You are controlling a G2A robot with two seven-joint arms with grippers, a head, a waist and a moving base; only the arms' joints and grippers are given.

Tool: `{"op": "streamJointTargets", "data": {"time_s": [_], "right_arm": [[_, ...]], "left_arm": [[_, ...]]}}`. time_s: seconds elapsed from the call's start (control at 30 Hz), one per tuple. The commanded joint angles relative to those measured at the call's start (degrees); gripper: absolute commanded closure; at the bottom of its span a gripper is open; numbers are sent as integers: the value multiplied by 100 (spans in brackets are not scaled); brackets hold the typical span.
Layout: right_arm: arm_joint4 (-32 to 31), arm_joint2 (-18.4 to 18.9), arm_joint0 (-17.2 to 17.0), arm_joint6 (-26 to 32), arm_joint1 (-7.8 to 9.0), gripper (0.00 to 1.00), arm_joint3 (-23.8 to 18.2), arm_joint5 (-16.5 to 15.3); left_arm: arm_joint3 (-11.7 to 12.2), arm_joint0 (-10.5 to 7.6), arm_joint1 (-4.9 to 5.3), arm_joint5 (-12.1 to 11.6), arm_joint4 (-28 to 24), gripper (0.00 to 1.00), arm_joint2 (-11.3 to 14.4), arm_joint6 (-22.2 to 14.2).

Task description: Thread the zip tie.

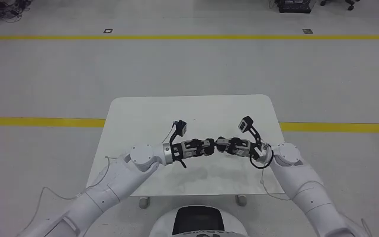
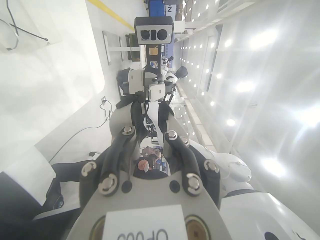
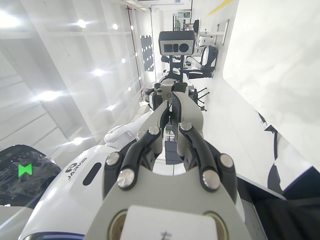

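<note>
Site: a white rectangular counter (image 1: 148,115) with rounded corners, standing on a pale grey floor (image 1: 59,77). A yellow tape line (image 1: 53,122) on the floor passed beneath the counter, nearer its far edge than its front edge.

Arms: both were held over the counter's near half. Each forearm came in from beyond a near corner, and the two bent toward each other.

The left gripper (image 1: 211,146) and right gripper (image 1: 221,144) met almost tip to tip above the counter's centre line. They were nearer its front edge than its far edge, and raised off its surface.

Each wrist carried a black boxy camera on a short mast. The left arm's camera (image 1: 180,126) and the right arm's camera (image 1: 246,124) both stood on the far side of the grippers, over the counter's middle.

Left jaws: part open, with a plain gap between the two black pads (image 2: 136,118). The right gripper's grey body sat end-on just past that gap.

Right jaws: drawn in to a narrow slit. The ribbed black pad (image 3: 176,108) lay almost against the opposite silver finger (image 3: 162,111). I could not tell whether anything was pinched there.

The zip tie was too thin to make out with any certainty (dark finger parts crowded the spot where the grippers met). Its place relative to the counter could not be told. Nor could I tell whether either set of jaws had hold of it.
</note>
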Motion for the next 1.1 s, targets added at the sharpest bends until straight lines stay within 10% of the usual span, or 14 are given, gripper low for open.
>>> {"op": "streamJointTargets", "data": {"time_s": [0.0,1.07], "right_arm": [[-34,-11,7,-7,1,100,7,18],[-57,-92,63,40,-9,100,58,27]], "left_arm": [[5,7,-7,8,10,85,-12,-3],[57,63,-109,165,206,94,-138,-110]]}}
